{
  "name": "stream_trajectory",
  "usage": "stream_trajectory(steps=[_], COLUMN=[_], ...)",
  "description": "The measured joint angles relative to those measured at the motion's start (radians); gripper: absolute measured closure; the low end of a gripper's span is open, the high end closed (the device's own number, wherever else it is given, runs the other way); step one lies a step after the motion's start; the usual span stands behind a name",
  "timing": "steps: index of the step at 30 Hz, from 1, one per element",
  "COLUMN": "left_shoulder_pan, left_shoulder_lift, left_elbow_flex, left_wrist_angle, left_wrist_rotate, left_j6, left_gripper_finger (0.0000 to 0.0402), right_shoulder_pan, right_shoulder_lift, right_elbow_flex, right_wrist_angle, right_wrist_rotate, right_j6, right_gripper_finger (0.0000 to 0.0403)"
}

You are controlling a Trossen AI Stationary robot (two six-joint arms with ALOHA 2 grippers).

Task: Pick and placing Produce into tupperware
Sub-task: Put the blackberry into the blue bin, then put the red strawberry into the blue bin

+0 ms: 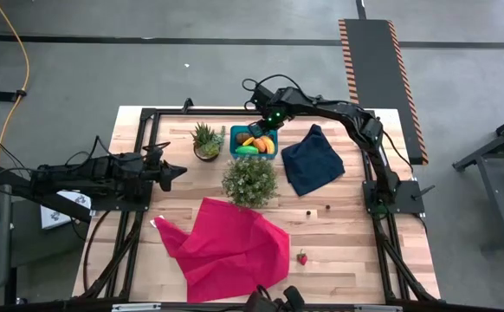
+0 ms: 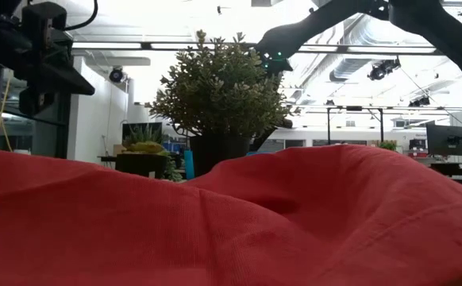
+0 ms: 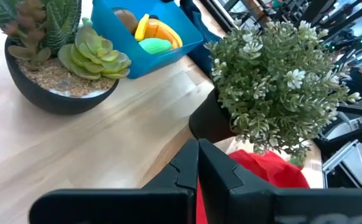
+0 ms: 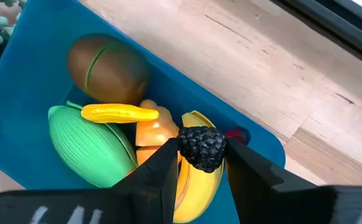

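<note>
Your right end effector [image 4: 201, 163] hangs over the blue tub [image 4: 19, 112], pinching a blackberry [image 4: 201, 148]; your left end effector [image 3: 198, 163] waits clenched.

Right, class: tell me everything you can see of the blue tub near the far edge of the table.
The tupperware is a teal-blue rectangular tub of smooth plastic, lidless, upright on the wooden table between the succulent pot and navy cloth. Inside lie a brown oval, green piece, orange pieces and yellow banana. The right gripper hangs over it, holding a dark berry.
</note>
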Motion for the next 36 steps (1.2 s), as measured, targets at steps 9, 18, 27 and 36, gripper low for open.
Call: stream_trajectory(steps=[9,18,27,36], left_shoulder_pan=[0.0,0.0,0.0,0.0], left_shoulder_lift=[0.0,0.0,0.0,0.0], left_elbow_flex=[0.0,0.0,0.0,0.0], left_wrist_angle=[-0.003,-0.003,-0.002,-0.002], left_wrist_rotate=[-0.01,-0.014,-0.014,-0.014], left_j6=[0.001,0.03,0.027,0.026], left_gripper_finger=[0.0401,0.0401,0.0401,0.0401], right_shoulder_pan=[-0.009,-0.014,-0.014,-0.011], right_shoulder_lift=[0.0,0.0,0.0,-0.049], right_elbow_flex=[0.0,0.0,0.0,0.0], right_wrist_angle=[0.001,0.001,0.0,-0.012], right_wrist_rotate=[0.0,-0.002,-0.008,0.003], right_j6=[0.014,0.012,0.01,-0.052], right_gripper_finger=[0.0298,0.0255,0.0247,0.0247])
